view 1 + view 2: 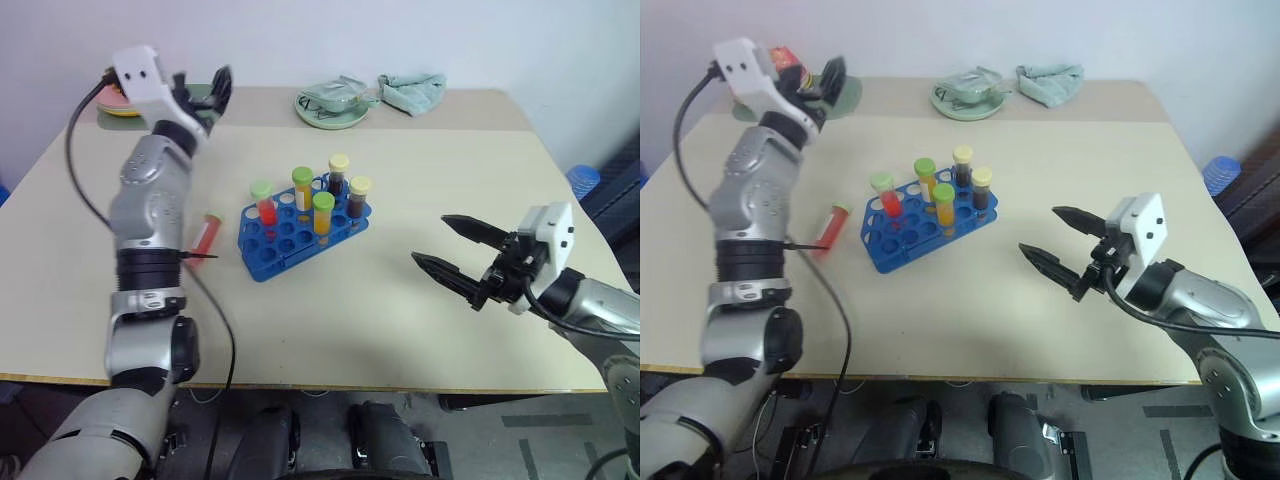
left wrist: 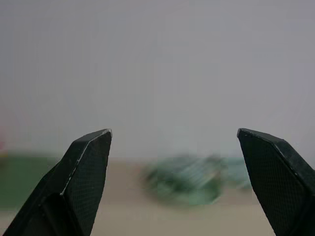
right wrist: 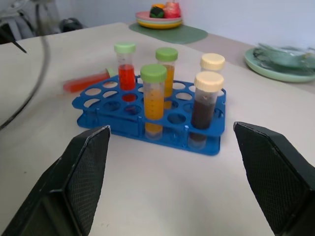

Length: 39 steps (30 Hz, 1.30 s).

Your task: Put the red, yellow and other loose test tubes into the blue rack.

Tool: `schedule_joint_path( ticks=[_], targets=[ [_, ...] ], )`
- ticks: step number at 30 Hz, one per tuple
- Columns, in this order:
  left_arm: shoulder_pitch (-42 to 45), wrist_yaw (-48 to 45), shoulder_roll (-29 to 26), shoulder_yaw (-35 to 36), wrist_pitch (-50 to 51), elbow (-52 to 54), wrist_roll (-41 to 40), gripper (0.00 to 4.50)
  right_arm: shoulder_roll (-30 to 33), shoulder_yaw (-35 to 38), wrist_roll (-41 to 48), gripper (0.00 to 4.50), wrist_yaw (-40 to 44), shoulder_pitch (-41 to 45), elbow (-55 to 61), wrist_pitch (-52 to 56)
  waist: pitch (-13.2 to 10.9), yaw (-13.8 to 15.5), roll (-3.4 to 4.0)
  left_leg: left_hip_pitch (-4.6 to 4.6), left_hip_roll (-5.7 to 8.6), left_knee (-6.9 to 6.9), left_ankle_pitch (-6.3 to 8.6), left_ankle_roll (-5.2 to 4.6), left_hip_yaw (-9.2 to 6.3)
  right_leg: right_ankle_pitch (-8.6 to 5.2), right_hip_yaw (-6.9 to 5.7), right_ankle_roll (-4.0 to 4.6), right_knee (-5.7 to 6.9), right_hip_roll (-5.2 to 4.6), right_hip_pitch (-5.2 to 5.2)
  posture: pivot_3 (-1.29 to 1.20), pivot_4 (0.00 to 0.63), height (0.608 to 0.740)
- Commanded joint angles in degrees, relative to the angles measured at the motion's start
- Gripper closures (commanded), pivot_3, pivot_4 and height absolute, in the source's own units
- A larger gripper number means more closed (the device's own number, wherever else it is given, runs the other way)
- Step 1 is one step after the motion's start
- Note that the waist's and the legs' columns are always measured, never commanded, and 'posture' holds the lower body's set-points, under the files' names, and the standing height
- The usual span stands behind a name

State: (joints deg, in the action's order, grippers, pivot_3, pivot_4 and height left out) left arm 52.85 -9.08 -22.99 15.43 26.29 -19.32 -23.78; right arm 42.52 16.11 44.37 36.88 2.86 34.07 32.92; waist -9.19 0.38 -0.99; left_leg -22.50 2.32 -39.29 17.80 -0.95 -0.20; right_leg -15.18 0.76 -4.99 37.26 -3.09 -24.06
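Note:
The blue rack (image 1: 300,232) stands mid-table and holds several capped tubes: one red (image 1: 265,205), two yellow-orange (image 1: 322,213), and two dark ones with cream caps (image 1: 358,198). One loose red test tube (image 1: 207,233) lies flat on the table just left of the rack, also seen in the right wrist view as the red test tube (image 3: 86,82). My left gripper (image 1: 203,86) is raised high over the far left of the table, open and empty, pointing toward the back wall. My right gripper (image 1: 430,238) hovers open to the right of the rack, facing it, nothing between its fingers.
A green plate (image 1: 333,108) with a bowl and a teal cloth (image 1: 412,90) sit at the table's back edge. A yellow plate on a green mat (image 1: 118,103) is at the back left. A black cable (image 1: 215,310) hangs along my left arm.

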Motion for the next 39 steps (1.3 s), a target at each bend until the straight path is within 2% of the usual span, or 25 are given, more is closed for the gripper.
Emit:
schedule_joint_path(
  ticks=[1,3,4,7,13,16,20,26,31,39],
  targets=[
    [4.4,-0.1,-8.7,0.1,24.5,-0.5,-2.0,0.33,-0.9,-2.2,-1.2,0.38,1.6,2.5,-1.1,-1.8,0.0,0.1,-0.04,-0.08,0.00,0.00,-0.07,0.12,0.00,0.00,0.00,0.00,0.01,-0.01,-0.09,0.00,0.150,0.740],
    [7.0,-6.2,-15.4,-3.6,40.4,-3.1,-4.0,0.33,-1.3,-3.5,-2.3,0.38,2.9,3.5,-3.0,-2.6,-0.1,0.0,-0.20,-0.21,0.01,0.01,-0.11,0.19,-0.01,0.00,-0.01,0.00,0.03,-0.01,-0.23,0.00,0.150,0.740],
    [7.1,-11.2,-19.0,-7.4,44.4,-3.3,-4.2,0.33,-1.5,-4.4,-3.0,0.38,3.7,4.1,-4.2,-3.2,-0.1,-0.1,-0.19,-0.33,0.02,0.00,-0.12,0.20,-0.02,0.00,-0.01,0.00,0.07,0.02,-0.35,0.00,0.150,0.740],
    [7.4,-18.0,-23.9,-15.1,49.4,-3.7,-3.0,0.33,-2.5,-6.0,-4.0,0.38,4.8,5.9,-6.1,-4.2,-0.1,0.1,-0.17,-0.33,0.07,0.07,-0.12,0.21,-0.01,0.00,-0.02,0.00,0.03,0.00,-0.37,0.00,0.150,0.740],
    [8.2,-26.4,-26.9,-24.5,54.9,-2.6,-2.1,0.33,-4.7,-8.0,-5.0,0.38,3.9,8.2,-6.3,-4.0,-0.1,0.2,-0.19,-0.40,0.08,0.03,-0.14,0.24,-0.04,0.00,-0.01,0.01,0.00,-0.11,-0.39,0.00,0.150,0.740],
    [9.0,-27.1,-26.3,-26.1,56.3,-4.2,-1.1,0.33,-5.2,-8.2,-5.0,0.38,3.2,8.3,-5.6,-3.5,-0.1,0.1,-0.19,-0.49,0.07,0.05,-0.16,0.28,-0.04,0.00,-0.01,0.01,0.02,-0.11,-0.52,0.00,0.150,0.740],
    [11.9,-24.5,-21.7,-26.8,58.8,-10.2,1.8,0.33,-4.9,-8.0,-4.9,0.38,2.4,7.6,-4.2,-2.7,-0.1,0.2,-0.18,-0.58,0.07,0.03,-0.18,0.31,-0.04,0.00,0.00,0.01,0.07,-0.11,-0.61,0.00,0.150,0.740],
    [17.3,-21.1,-15.5,-26.4,60.1,-21.5,6.2,0.33,-0.4,-6.9,-6.3,0.38,8.4,3.6,-3.0,-4.9,-0.1,0.3,-0.19,-0.76,0.11,-0.04,-0.14,0.24,-0.05,0.00,-0.02,0.00,0.06,-0.12,-0.70,0.00,0.150,0.740],
    [20.5,-18.9,-12.9,-26.0,57.1,-29.0,10.0,0.33,2.0,-6.8,-7.5,0.38,12.5,2.2,-2.2,-7.9,-0.1,-0.1,-0.19,-0.84,0.11,-0.06,-0.18,0.30,-0.03,0.01,0.00,0.00,0.17,-0.11,-0.86,0.00,0.150,0.740],
    [25.6,-21.3,-10.5,-28.5,49.7,-39.2,15.5,0.33,1.1,-7.9,-8.3,0.38,12.1,3.7,-1.1,-8.0,-0.1,0.3,-0.20,-0.85,0.11,-0.16,-0.19,0.32,-0.04,0.01,0.00,0.00,0.29,-0.12,-0.88,0.00,0.150,0.740]
  ],
)
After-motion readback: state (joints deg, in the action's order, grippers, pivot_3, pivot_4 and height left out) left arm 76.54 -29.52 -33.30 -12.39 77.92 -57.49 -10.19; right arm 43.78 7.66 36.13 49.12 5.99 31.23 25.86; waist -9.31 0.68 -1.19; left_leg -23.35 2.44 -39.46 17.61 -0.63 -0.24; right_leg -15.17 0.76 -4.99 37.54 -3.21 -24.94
